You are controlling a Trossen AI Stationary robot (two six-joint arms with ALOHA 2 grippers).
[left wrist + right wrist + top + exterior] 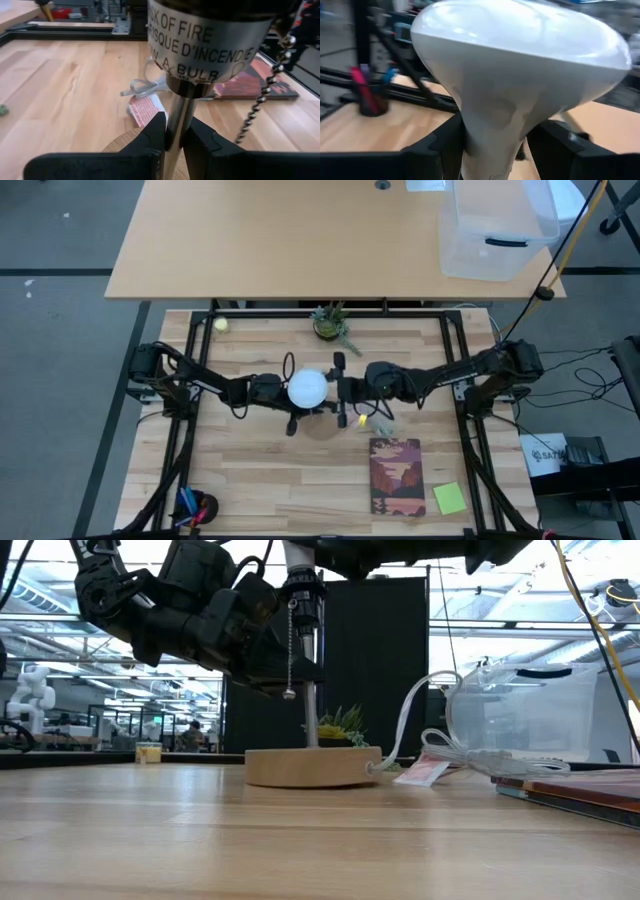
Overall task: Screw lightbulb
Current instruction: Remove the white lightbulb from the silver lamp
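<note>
I am holding the lamp still with my left fingers (pixel 172 137), which are closing around its thin metal stem (pixel 176 115) just under the socket (pixel 210 40), so that the lamp cannot turn while the bulb is twisted. My right fingers (pixel 495 145) are clamping the pale neck of the lightbulb (pixel 520 75), keeping it upright over the socket; in the high view the lightbulb (pixel 307 388) is sitting mid-tabletop between my two arms, above the round wooden base (pixel 312 766). Gripping the neck rather than the globe seems to give me a surer purchase for turning. I judge the threading is under way, though I cannot see the screw end. I am counting one lightbulb, one lamp, one pull chain (pixel 262 97), one notebook (pixel 397 476), one small plant (pixel 331 323).
</note>
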